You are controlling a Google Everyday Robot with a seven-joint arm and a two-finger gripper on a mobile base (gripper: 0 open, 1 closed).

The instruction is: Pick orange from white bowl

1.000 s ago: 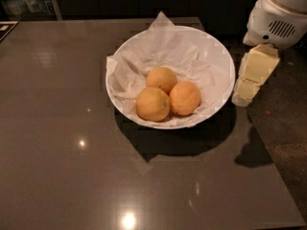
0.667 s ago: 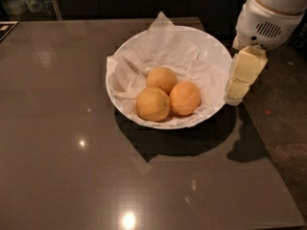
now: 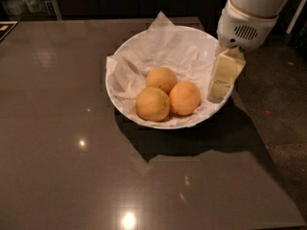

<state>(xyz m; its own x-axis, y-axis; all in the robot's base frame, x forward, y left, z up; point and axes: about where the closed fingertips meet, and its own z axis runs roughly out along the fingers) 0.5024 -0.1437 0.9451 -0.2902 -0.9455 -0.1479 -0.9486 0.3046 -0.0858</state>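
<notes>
The pincer (image 3: 217, 96) hangs at the right rim of the white bowl (image 3: 109, 91) — spread or pressed together, I cannot tell — near the orange (image 3: 184, 98).

The smooth, deep-orange round fruit (image 3: 184, 98) lies right of centre in the wide, glossy, paper-lined white bowl (image 3: 123, 108) at upper centre, the pale gripper (image 3: 218, 95) at its right rim.

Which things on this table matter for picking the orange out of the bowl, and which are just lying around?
For the job: orange, white bowl, gripper at the bowl's right rim.
Just there: paler back fruit, paler front fruit, paper lining, table.
</notes>
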